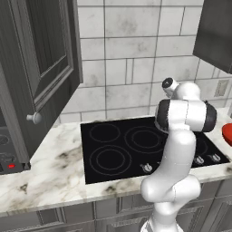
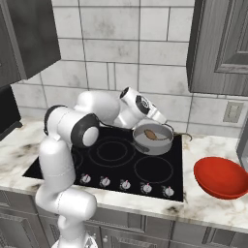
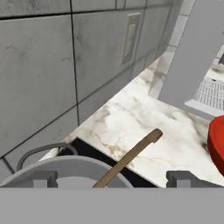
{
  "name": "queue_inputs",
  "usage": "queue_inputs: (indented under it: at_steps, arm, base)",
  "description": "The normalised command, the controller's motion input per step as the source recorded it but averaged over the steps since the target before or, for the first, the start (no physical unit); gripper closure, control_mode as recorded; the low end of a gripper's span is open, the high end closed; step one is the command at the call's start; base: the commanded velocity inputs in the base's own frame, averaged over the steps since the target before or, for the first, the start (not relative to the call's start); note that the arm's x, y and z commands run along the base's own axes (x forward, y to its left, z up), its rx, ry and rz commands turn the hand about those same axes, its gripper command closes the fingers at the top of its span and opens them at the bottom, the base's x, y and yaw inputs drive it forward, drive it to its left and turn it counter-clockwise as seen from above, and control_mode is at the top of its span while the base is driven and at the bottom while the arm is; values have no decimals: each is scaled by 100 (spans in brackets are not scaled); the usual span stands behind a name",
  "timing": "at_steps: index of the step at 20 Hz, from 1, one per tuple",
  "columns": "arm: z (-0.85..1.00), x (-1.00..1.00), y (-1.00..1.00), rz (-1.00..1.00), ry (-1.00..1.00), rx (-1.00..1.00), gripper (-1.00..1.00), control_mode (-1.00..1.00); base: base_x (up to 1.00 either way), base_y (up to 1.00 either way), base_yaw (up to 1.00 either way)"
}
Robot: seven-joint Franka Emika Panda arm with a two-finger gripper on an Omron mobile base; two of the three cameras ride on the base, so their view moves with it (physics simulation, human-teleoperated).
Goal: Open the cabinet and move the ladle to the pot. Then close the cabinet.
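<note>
The silver pot (image 2: 153, 142) stands on the back right burner of the black stove (image 2: 111, 160). The ladle (image 2: 151, 134) lies in it, its brown wooden handle (image 3: 133, 154) leaning out over the rim toward the counter. My gripper (image 2: 163, 122) hangs just above the pot, open, fingertips (image 3: 42, 178) far apart on either side of the handle and not touching it. In the hand view the pot's rim (image 3: 65, 165) curves between the fingers. At the left, the grey cabinet door (image 1: 50, 59) stands swung open, its round knob (image 1: 34, 118) facing the room.
A red bowl (image 2: 220, 177) sits on the marble counter (image 2: 203, 203) right of the stove. A black microwave (image 1: 7, 158) is below the open door. Another grey cabinet (image 2: 220, 48) hangs upper right, a wall outlet (image 2: 232, 112) under it. Stove knobs (image 2: 126, 184) line the front edge.
</note>
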Motion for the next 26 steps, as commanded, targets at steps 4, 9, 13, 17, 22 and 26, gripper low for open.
queue_inputs:
  at_steps: [4, 9, 13, 17, 22, 26]
  arm:
    - [23, -32, 25, 0, 5, -4, -100, -100]
    - [33, -55, 16, 0, 1, -2, -100, -100]
    - [25, -61, 5, 0, 5, 0, -100, -100]
    - [29, -57, 9, 0, 12, 0, -100, -100]
    - [50, -38, 14, 0, 12, 2, -100, -100]
    - [43, -40, 14, 0, 5, 6, -100, -100]
  base:
    - [0, 0, 0]
    - [0, 0, 0]
    - [0, 0, 0]
    - [0, 0, 0]
    - [0, 0, 0]
    - [0, 0, 0]
